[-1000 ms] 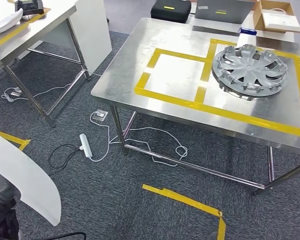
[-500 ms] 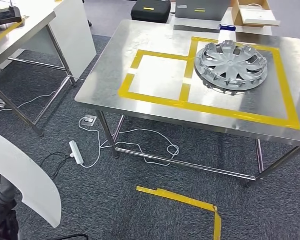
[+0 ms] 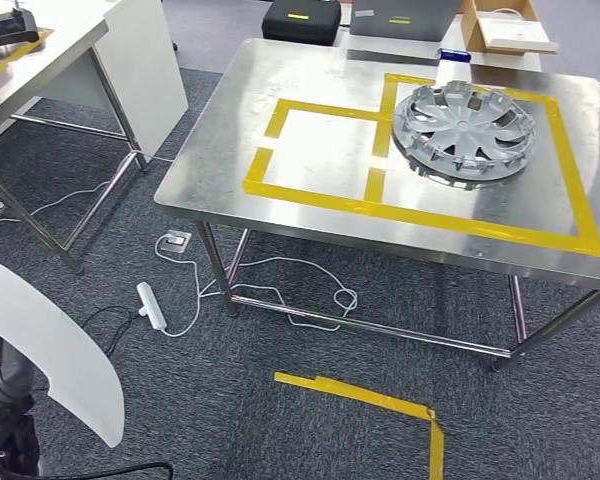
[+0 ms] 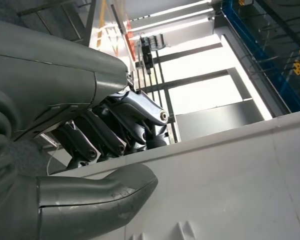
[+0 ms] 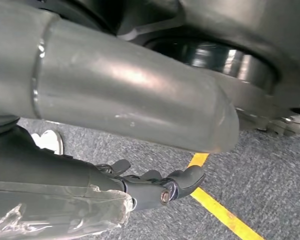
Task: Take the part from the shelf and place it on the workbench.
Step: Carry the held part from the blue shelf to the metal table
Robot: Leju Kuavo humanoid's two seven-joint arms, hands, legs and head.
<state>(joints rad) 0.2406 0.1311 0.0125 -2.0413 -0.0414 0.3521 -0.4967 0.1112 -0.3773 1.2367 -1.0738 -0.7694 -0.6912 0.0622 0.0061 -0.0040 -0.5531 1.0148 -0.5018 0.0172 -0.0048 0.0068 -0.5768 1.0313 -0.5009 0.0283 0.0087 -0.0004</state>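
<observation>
- White curved panel (image 3: 52,345) sits low at the robot's left, well apart from the desk (image 3: 206,170).
- Left hand (image 4: 114,130): fingers (image 4: 103,140) clasp its edge.
- Judged light, stiff, smooth; an edge hold suits it.
- Right hand (image 5: 156,187): fingers apart, empty.

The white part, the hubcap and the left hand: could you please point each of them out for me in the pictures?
white part (image 3: 63,360), head view, on its broad curved face.
hubcap (image 3: 463,125), head view, near its hub, inside the taped frame on the steel table.
left hand (image 4: 114,135), left wrist view, on the fingers gripping the part's edge.

Brushed steel workbench (image 3: 206,170); seemingly plastic part (image 3: 55,350)
</observation>
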